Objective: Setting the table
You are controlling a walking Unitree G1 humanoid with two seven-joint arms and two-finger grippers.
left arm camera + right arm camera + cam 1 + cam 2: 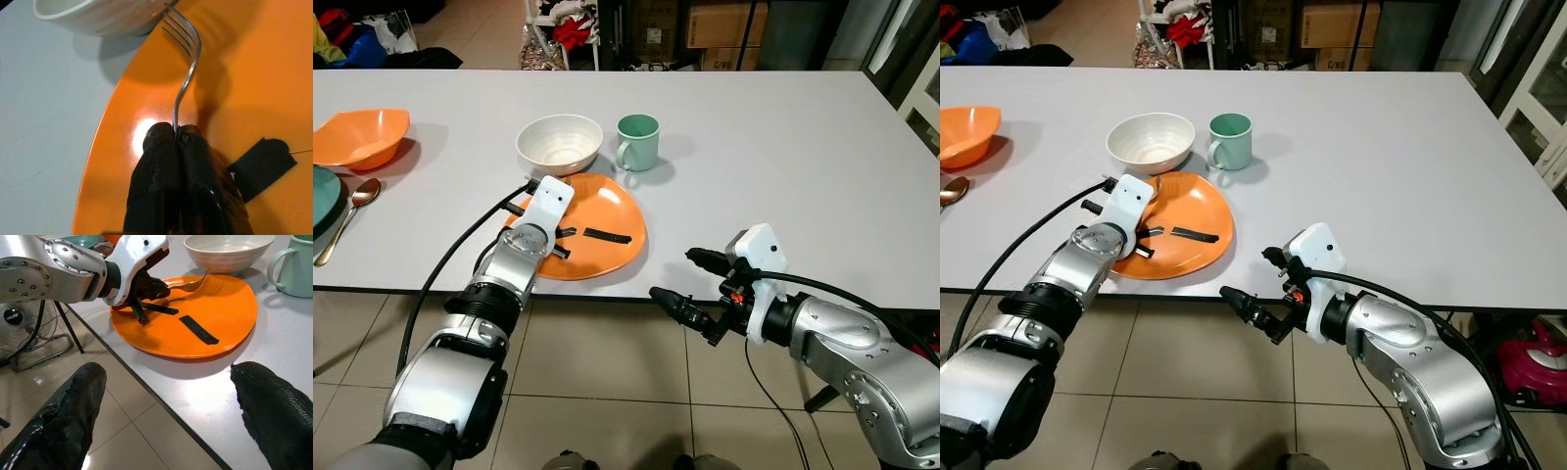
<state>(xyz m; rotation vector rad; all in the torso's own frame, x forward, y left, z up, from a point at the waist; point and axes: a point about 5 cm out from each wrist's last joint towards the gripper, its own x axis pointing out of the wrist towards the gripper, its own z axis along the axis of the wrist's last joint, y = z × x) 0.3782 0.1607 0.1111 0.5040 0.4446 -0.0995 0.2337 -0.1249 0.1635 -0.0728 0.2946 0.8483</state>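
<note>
Left gripper (177, 134) over the orange plate (607, 211), fingers (156, 161) pinched tight on the handle of a silver fork (186, 73); tines reaching toward the white bowl (559, 142) just beyond the plate's far rim (touching it or not, hard to tell). Two black tape strips (607, 236) on the plate. Mint mug (637, 141) just beside the bowl. Right gripper (687, 275) above the white worktop (783, 166) edge, fingers (274, 406) spread wide, holding nothing. Second orange bowl (362, 135) and a spoon (350, 215) toward the worktop's left end.
</note>
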